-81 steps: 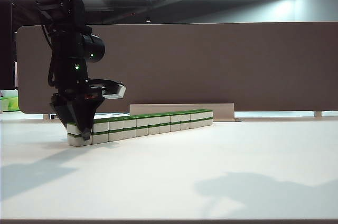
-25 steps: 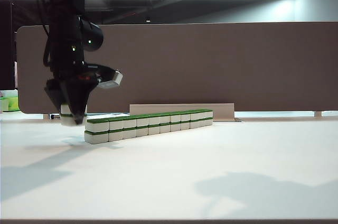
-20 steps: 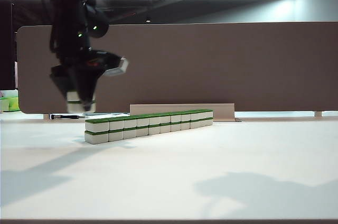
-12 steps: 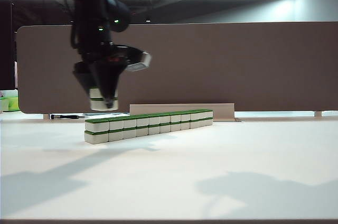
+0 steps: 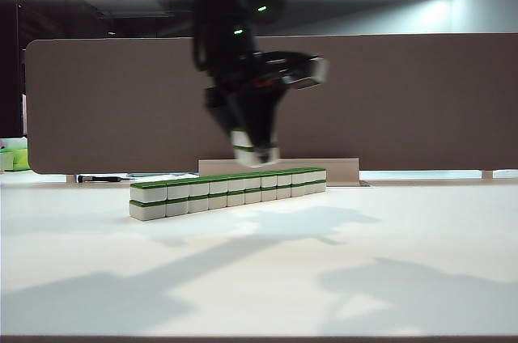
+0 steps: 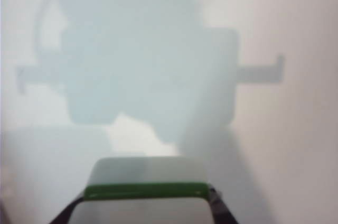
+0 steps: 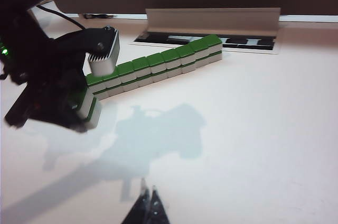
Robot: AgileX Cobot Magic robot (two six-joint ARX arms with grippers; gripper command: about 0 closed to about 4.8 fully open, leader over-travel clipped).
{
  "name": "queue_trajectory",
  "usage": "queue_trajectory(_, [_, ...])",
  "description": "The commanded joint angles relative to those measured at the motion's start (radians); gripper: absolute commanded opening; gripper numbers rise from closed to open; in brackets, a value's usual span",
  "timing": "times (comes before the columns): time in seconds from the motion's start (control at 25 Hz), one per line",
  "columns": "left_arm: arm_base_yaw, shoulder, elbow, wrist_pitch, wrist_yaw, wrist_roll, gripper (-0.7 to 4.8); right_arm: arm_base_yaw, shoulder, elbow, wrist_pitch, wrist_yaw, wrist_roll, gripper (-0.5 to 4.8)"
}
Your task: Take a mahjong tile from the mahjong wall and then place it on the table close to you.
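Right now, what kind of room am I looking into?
Probably a lab or office test bench: a bare white table, a brown-grey partition board, strip lights overhead, and a robot's left gripper carrying stacked mahjong tiles in front of the mahjong wall.

Left gripper [image 5: 257, 151] and its tiles [image 6: 145, 192] are motion-blurred — right gripper [image 7: 147, 201] seems shut, mostly cut off.

mahjong wall [image 5: 227, 191]: straight two-tier row, green-topped white tiles, on table [image 5: 388, 238] | tiles [image 5: 253, 147]: stacked pair, held in front of wall, clear of table
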Motion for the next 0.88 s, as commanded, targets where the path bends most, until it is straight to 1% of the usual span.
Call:
queue_trajectory(0.04, [-0.059,-0.007,0.003,0.015,0.004,0.041,2.14,0.000,-0.001,0.004,0.015,0.044,-0.003,-0.01])
queue_trajectory(0.16, [-0.121,0.009,0.003,0.016,0.004,0.043,2.13,-0.001,-0.001,0.004,0.015,0.045,-0.003,-0.01])
queue_trajectory(0.2, [-0.144,0.026,0.002,0.009,0.004,0.066,2.13,0.000,-0.001,0.004,0.015,0.045,-0.003,-0.01])
queue_trajectory(0.28, [-0.159,0.046,0.001,-0.005,0.003,0.092,2.13,-0.001,-0.001,0.004,0.016,0.045,-0.003,-0.01])
queue_trajectory(0.36, [-0.162,0.068,0.001,-0.024,0.003,0.112,2.13,-0.001,-0.002,0.004,0.016,0.050,-0.003,-0.01])
queue_trajectory(0.44, [-0.163,0.097,0.001,-0.043,0.003,0.109,2.13,-0.001,-0.002,0.004,0.016,0.080,-0.003,-0.01])
queue_trajectory(0.52, [-0.163,0.107,0.001,-0.045,0.007,0.109,2.13,-0.001,-0.002,0.004,0.016,0.089,-0.003,-0.01])
queue_trajectory(0.76, [-0.184,0.116,0.001,0.034,0.019,0.109,2.13,-0.001,-0.001,0.004,0.030,0.093,-0.003,-0.01])
queue_trajectory(0.88, [-0.200,0.124,0.001,0.034,0.032,0.109,2.13,-0.001,-0.001,0.004,0.031,0.133,-0.003,-0.01])
